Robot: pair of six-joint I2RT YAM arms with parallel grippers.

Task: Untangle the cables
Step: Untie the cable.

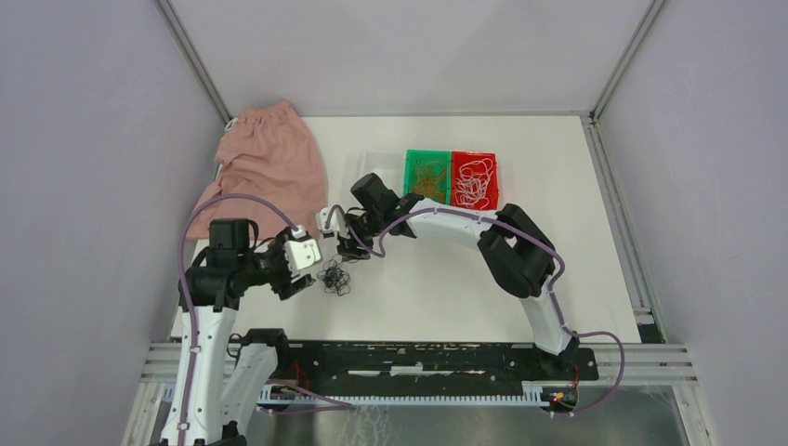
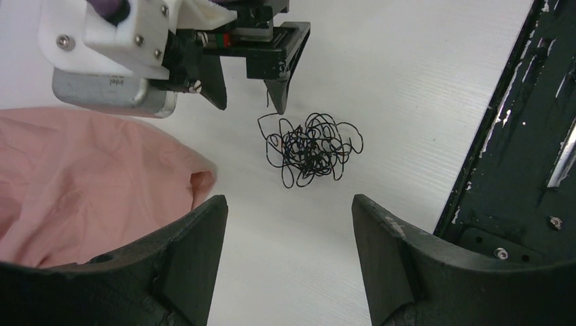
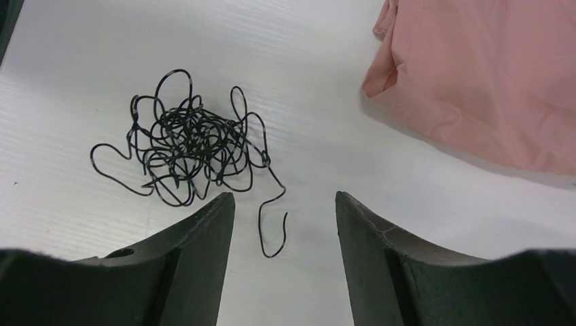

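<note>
L gripper (image 2: 289, 265), nearest the lens in its wrist view: dark fingers wide apart, nothing betw. them. R gripper (image 3: 285, 261): jaws also spread, gripping nothing; one loose wire end lies on the table betw. its fingers in the wrist view, contact not discernible. Tangled clump of thin black cables (image 1: 334, 277) lies on the white table (image 1: 446, 279) betw. the two grippers, near the crumpled pink cloth (image 1: 269, 167) and well apart from the tray. At table rear, centre: shallow plastic tray (image 1: 452, 177) w/ three compartments side by side. Clear compartment (image 1: 381, 163), on the L: contents not discernible. Green compartment (image 1: 413, 193), middle: loose curly orange strands (image 1: 430, 177). Red compartment (image 1: 459, 160), on the R: looped white strands (image 1: 475, 184).
</note>
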